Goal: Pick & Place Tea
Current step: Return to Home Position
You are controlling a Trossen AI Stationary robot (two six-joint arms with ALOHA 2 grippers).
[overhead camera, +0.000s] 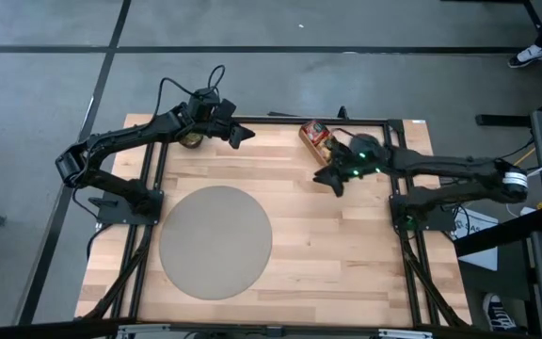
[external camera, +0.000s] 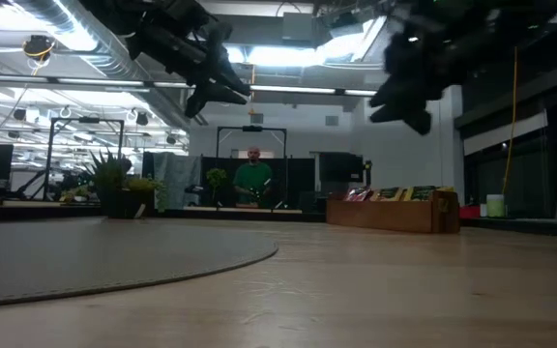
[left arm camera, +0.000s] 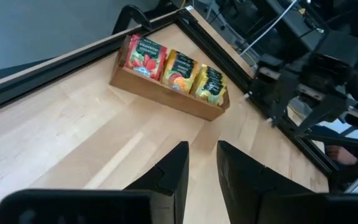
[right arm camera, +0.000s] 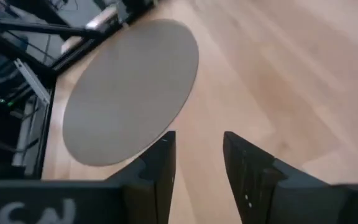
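Left gripper [left arm camera: 202, 149], right gripper [right arm camera: 199, 140]: fingers slightly apart, empty; tea [left arm camera: 179, 67] in tray [left arm camera: 166, 99], labels unreadable.

A round grey mat [overhead camera: 216, 242] lies on the wooden table [overhead camera: 346, 245]; a tray [left arm camera: 166, 99] and potted plant [external camera: 114, 186] stand farther back.

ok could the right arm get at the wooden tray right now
Probably yes: the right gripper hangs close beside the wooden tray, nothing lies between them, and the left gripper is far off. It points toward the round mat, so it must turn.
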